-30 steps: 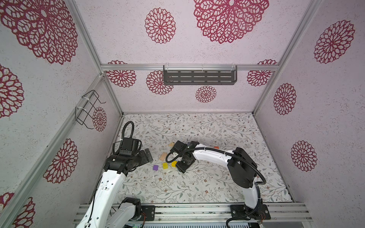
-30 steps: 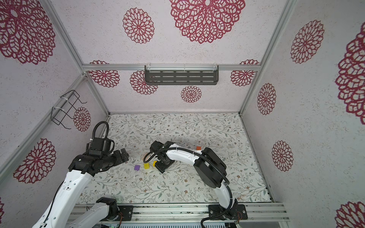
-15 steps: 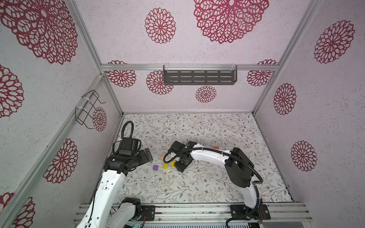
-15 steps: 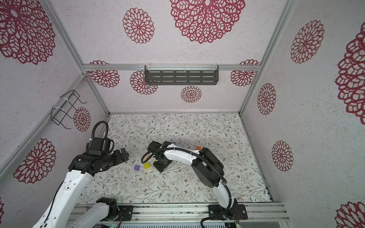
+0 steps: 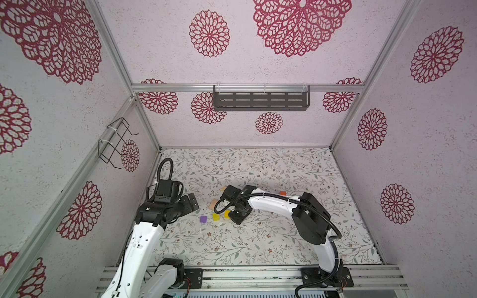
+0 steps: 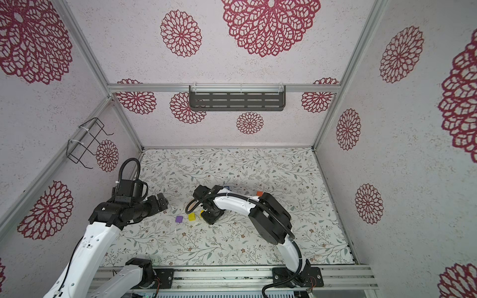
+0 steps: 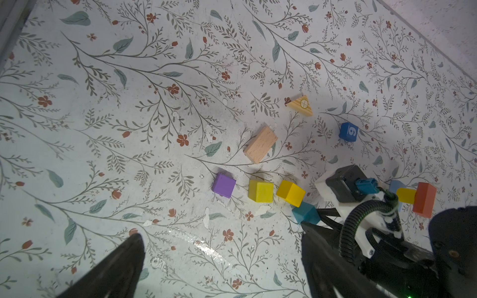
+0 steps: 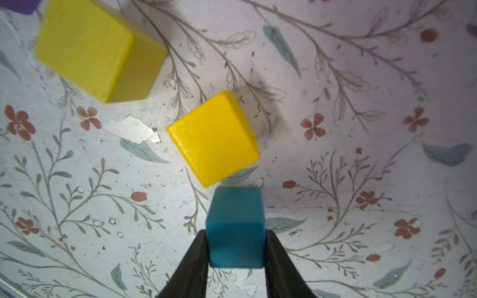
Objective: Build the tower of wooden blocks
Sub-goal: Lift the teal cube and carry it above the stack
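A: Right end effector?
B: Closed on the teal block, pinched between its fingers; yellow block just ahead of the tips.
A: Left end effector?
B: Spread wide above the table, purple block ahead.

The right hand pinches a teal cube, a yellow cube at its twelve o'clock perhaps touching it, a larger yellow block at ten o'clock.
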`<state>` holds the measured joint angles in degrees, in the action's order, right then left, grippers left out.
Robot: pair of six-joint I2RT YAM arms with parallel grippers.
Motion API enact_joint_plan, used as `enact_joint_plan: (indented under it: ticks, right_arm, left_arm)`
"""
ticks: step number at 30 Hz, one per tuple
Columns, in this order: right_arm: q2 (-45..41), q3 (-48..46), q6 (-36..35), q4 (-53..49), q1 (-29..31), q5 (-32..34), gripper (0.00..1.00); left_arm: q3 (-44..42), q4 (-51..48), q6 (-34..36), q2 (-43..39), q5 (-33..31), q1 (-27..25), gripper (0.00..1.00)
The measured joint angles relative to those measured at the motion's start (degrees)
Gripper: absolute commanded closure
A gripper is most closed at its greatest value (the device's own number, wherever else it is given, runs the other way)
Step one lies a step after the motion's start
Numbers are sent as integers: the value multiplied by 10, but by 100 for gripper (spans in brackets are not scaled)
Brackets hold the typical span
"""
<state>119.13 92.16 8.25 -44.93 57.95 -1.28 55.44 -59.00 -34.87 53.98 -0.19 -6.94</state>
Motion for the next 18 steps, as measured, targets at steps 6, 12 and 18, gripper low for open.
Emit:
enact_joint_plan:
  ticks: [6,12,18]
  right_arm:
    - [-8,0,20,-1,-4,13,66]
    - [-54,0,56,-14,-26,35,66]
    - [-110,6,103,-36,-87,51,66]
  left_arm:
    - [-1,1,5,0,13,0,3]
    - [-1,5,10,16,28,0,3]
    - [12,10,13,44,23,-15,3]
